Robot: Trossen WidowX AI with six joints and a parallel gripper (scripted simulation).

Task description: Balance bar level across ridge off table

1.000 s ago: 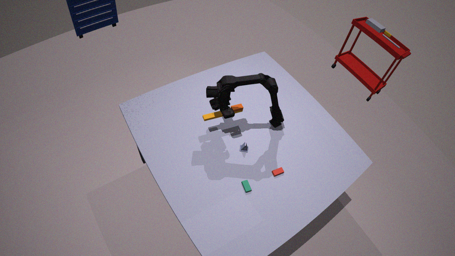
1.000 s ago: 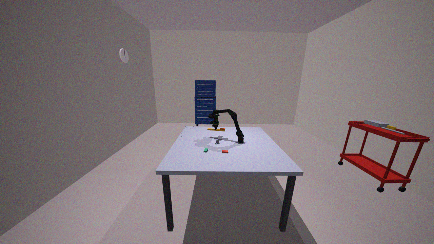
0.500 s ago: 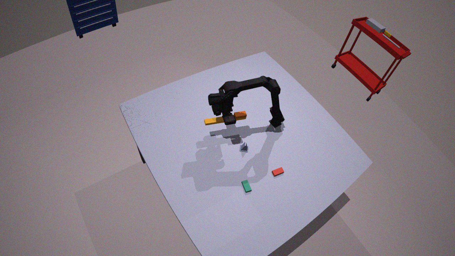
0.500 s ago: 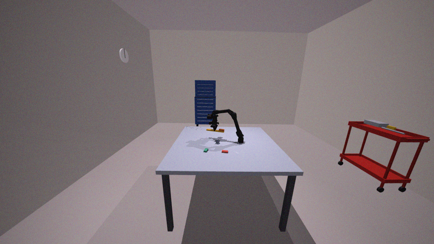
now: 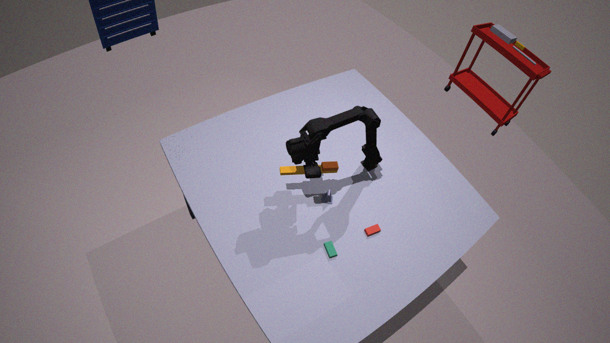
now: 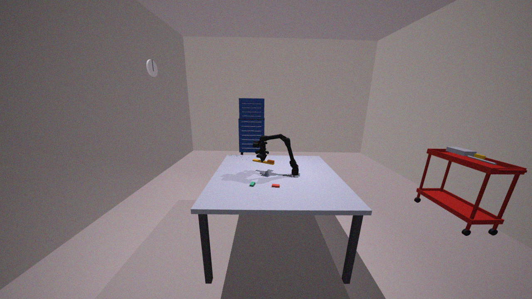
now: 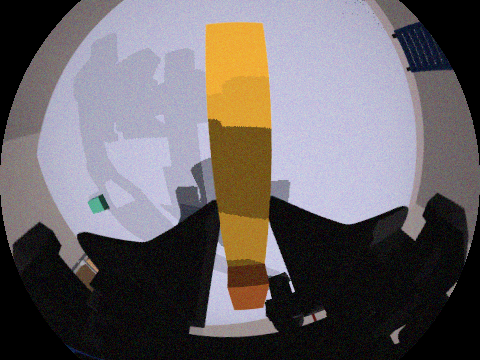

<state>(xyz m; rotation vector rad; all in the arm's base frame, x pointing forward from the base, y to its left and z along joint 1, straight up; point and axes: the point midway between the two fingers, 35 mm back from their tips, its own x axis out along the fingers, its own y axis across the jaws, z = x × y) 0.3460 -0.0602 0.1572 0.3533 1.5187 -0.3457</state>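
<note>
The yellow bar (image 5: 288, 170) (image 6: 256, 160) (image 7: 240, 60) hangs in the air above the table. An orange block (image 5: 329, 166) (image 6: 271, 161) (image 7: 248, 297) sits on its end nearer the arm's base. In the exterior view the bar slants slightly down toward that block. My gripper (image 5: 312, 171) (image 6: 262, 160) (image 7: 243, 204) is shut on the bar between its bare end and the block. The small grey ridge (image 5: 327, 196) (image 6: 266, 173) stands on the table below the bar, apart from it and in shadow. In the wrist view the bar and fingers hide much of the area below.
A green block (image 5: 330, 248) (image 6: 252, 184) (image 7: 97, 204) and a red block (image 5: 372, 229) (image 6: 275, 185) lie on the table (image 5: 426, 204) (image 6: 297, 199), on the top and exterior views' side of the ridge. A red cart (image 5: 482, 91) (image 6: 451, 204) and a blue cabinet (image 5: 126, 21) (image 6: 251, 126) stand away from the table.
</note>
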